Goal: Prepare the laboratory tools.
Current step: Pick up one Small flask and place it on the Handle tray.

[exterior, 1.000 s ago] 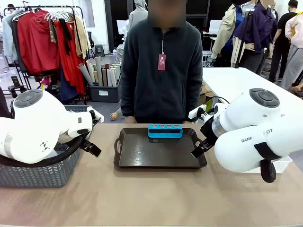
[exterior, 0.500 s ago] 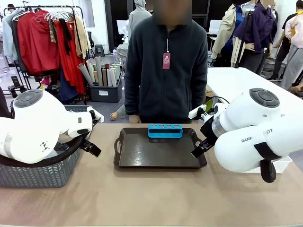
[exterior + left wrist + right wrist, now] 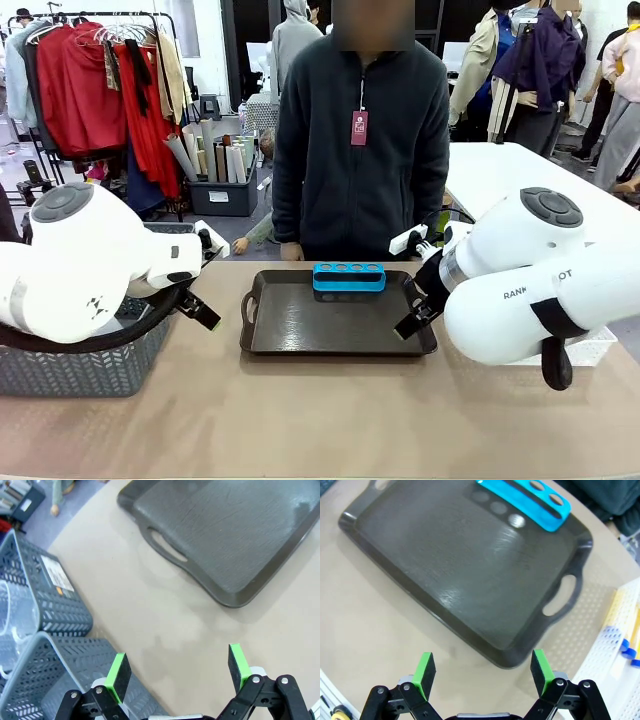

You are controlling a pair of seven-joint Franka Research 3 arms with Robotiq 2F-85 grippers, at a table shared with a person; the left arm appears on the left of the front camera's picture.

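Observation:
The blue four-hole rack (image 3: 349, 277) stands empty at the far edge of a dark tray (image 3: 320, 325); the right wrist view has the rack (image 3: 535, 497) at its top. My left gripper (image 3: 200, 311) hangs open over bare table left of the tray, and in its own view the left gripper (image 3: 178, 667) holds nothing. My right gripper (image 3: 409, 325) is open at the tray's right edge; its own view puts the right gripper (image 3: 482, 667) above the tray's near rim. Blue tube caps (image 3: 626, 648) show in a white mesh basket. Something clear (image 3: 15, 615) lies in a grey basket.
Grey plastic baskets (image 3: 80, 365) stand at the table's left, under my left arm, and the left wrist view shows two grey baskets (image 3: 55, 597). The white mesh basket (image 3: 612, 630) sits right of the tray. A person (image 3: 360, 150) stands at the far side.
The person has stepped a little to the right. Both arms have shifted slightly; my right gripper has edged left toward the tray. Nothing has been picked up.

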